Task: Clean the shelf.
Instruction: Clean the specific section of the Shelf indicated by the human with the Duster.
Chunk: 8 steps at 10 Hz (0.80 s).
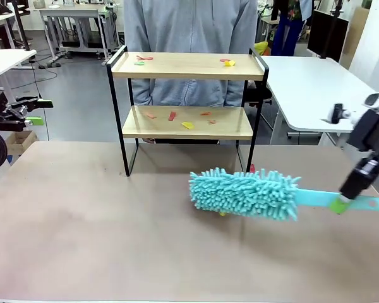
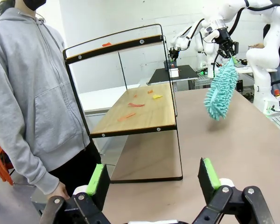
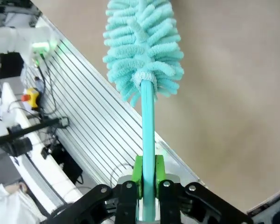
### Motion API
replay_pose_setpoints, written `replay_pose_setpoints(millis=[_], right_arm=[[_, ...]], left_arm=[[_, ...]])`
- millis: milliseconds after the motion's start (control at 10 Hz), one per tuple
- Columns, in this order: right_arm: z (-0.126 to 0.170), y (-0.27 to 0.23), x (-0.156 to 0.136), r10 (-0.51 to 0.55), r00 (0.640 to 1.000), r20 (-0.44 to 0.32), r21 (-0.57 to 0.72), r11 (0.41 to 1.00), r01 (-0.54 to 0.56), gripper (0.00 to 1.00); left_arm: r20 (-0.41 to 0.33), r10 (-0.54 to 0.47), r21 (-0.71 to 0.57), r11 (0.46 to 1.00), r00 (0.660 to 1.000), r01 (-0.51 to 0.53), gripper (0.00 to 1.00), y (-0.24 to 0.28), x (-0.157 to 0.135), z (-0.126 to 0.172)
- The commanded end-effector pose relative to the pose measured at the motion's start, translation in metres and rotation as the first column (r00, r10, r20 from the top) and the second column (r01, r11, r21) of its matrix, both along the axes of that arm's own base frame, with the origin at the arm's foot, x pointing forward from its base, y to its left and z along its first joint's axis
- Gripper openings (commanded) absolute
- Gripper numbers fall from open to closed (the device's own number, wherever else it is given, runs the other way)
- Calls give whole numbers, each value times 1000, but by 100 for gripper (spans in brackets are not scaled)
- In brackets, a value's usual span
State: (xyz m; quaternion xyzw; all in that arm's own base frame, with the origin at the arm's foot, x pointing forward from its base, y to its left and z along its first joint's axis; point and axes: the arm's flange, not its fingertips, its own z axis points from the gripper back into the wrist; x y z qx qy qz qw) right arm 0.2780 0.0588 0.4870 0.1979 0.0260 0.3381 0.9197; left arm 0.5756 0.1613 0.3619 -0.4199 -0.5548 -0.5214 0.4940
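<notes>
Nearest you, the right fingers (image 3: 148, 175) are closed tight on the flat handle (image 3: 148, 121) of the teal duster (image 1: 243, 192), near its tail end. The fluffy head hangs just above the desk (image 1: 82, 221). Expect the duster to be light, its head soft, its handle thin and probably flexible — press gently so the plastic does not twist between the pads. The left fingers (image 1: 34, 111) stand wide apart off the desk's left side, holding nothing. Beyond the duster, at the desk's far side, stands the shelf (image 1: 183, 66), with small scraps (image 1: 187, 125) on both boards. Judge it light and easily pushed — brace a frame upright if it slides. A person (image 1: 189, 38) stands directly behind it.
</notes>
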Motion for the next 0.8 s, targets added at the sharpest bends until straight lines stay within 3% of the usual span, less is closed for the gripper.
replay_pose_setpoints(millis=[0, 300, 400, 500, 700], right_arm=[[-29, -36, -55, 36, 998, 55, -22, 999, -35, 13], [-32, -56, -55, 69, 996, 60, -49, 997, -66, 13], [-40, -55, -52, 136, 988, 75, -68, 989, -131, 13], [20, -55, -27, 26, 998, 50, -56, 998, -24, 13], [20, -55, -27, 26, 998, 50, -56, 998, -24, 13]], left_arm=[[6, 3, 6, 1000, 1000, -3, 100, -3, -2, 2], [6, 3, 6, 1000, 1000, -3, 100, -3, -2, 2], [6, 3, 6, 1000, 1000, -3, 100, -3, -2, 2], [6, 3, 6, 1000, 1000, -3, 100, -3, -2, 2], [6, 3, 6, 1000, 1000, -3, 100, -3, -2, 2]])
